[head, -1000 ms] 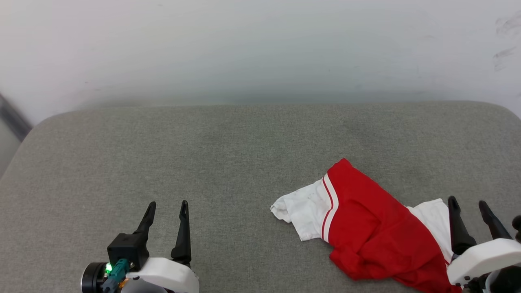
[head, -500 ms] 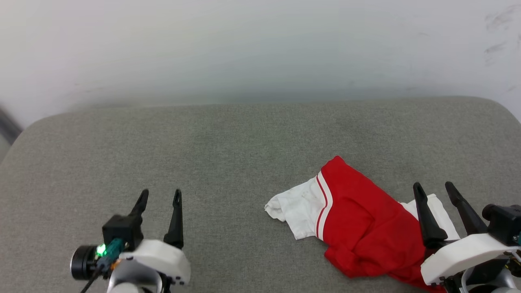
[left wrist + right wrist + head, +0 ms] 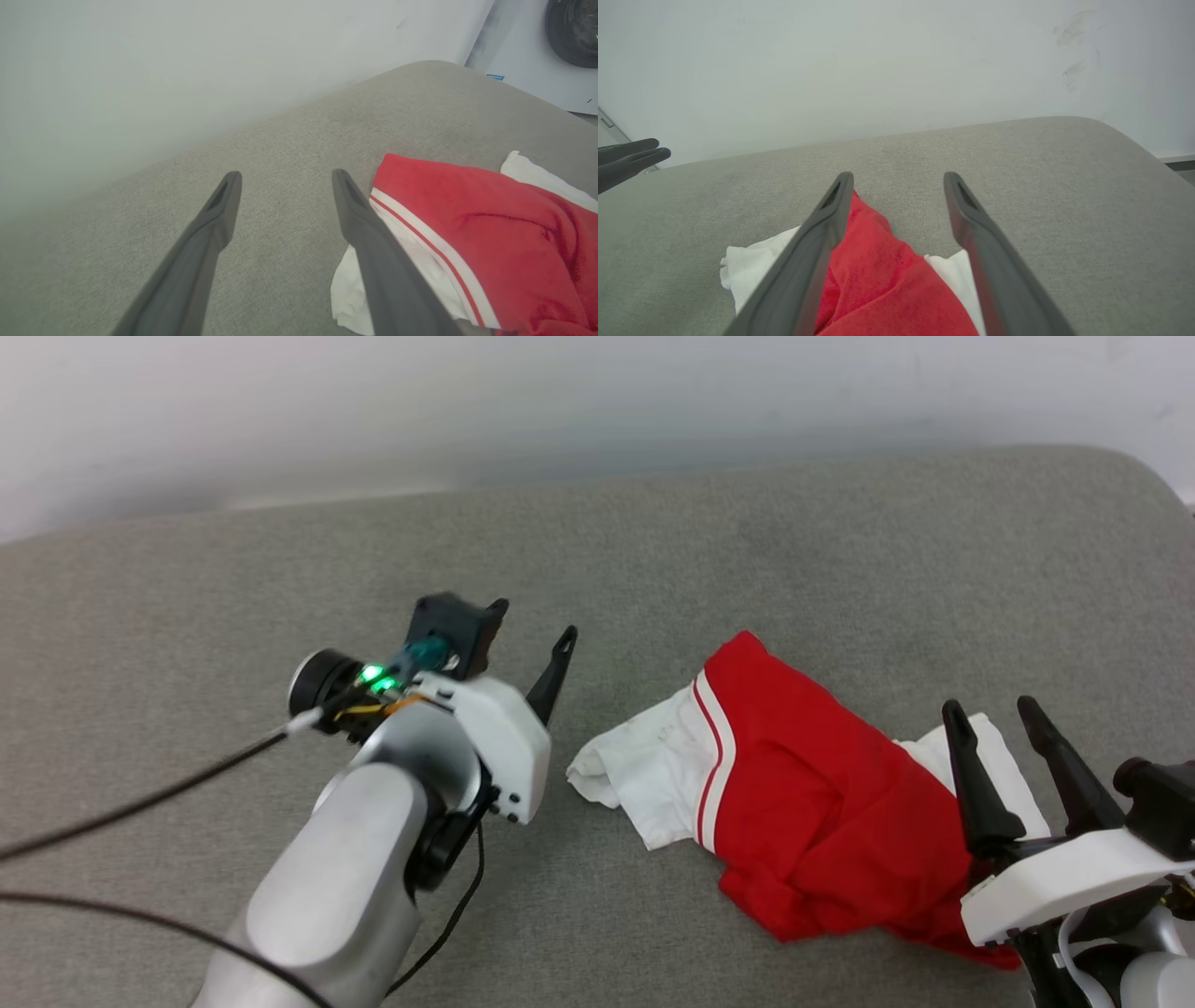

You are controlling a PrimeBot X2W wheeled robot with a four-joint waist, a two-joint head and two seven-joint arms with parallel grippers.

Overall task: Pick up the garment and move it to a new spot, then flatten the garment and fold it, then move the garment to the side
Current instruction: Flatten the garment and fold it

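Spread fingers of left gripper point(image 3: 286, 173), red-and-white garment point(image 3: 490, 219) beside, grey surface point(image 3: 280, 140)

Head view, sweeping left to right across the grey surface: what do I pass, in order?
left gripper, jaws open → garment's white sleeve → garment's red body → right gripper, jaws open, at the garment's right end.

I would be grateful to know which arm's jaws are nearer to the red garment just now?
Right. The right gripper hangs over the garment's right-hand white sleeve, jaws open. The left gripper hovers beside its left-hand white sleeve, apart from it, jaws open.
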